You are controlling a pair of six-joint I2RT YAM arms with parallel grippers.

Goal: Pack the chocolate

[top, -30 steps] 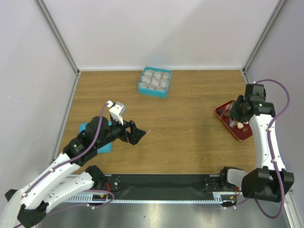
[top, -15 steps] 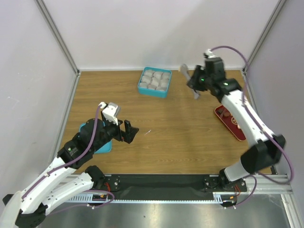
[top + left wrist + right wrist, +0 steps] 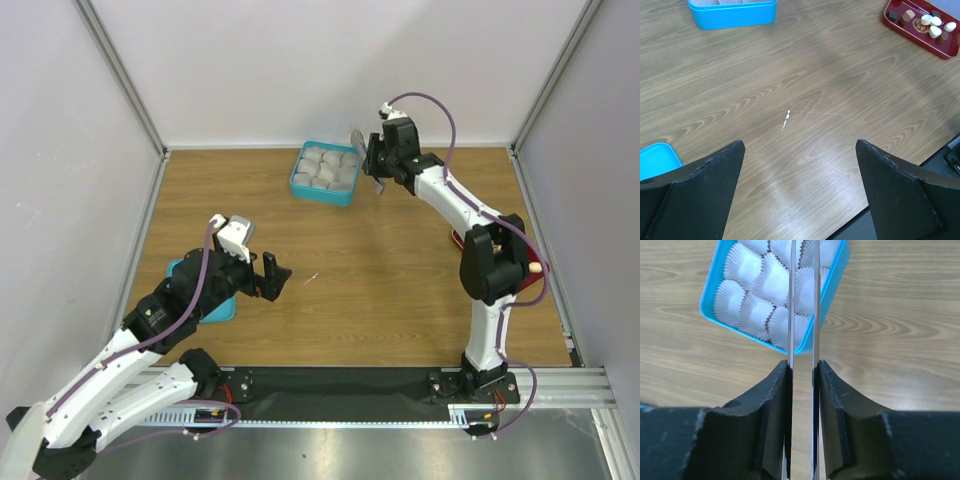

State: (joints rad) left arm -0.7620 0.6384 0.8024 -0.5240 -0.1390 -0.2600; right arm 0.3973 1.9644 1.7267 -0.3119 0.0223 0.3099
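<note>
The chocolate point(image 3: 929, 21), dark and pale pieces, lies on a red tray point(image 3: 940, 47) at the right. The teal box point(image 3: 325, 172) holds several empty white paper cups point(image 3: 775, 285); it also shows in the left wrist view point(image 3: 732, 12). My right gripper point(image 3: 373, 165) is beside the box's right edge, shut on long metal tweezers point(image 3: 791, 315) whose arms reach over the cups. I see no chocolate between the tweezer arms; their tips are out of view. My left gripper point(image 3: 275, 275) is open and empty above bare wood.
The red tray point(image 3: 458, 240) is mostly hidden behind my right arm in the top view. A teal lid point(image 3: 218, 308) lies under my left arm. A small white scrap point(image 3: 785, 121) lies on the wood ahead of my left gripper.
My right arm swung from the red tray across to the teal box's right edge, carrying the tweezers. My left gripper drew back slightly to the left.
</note>
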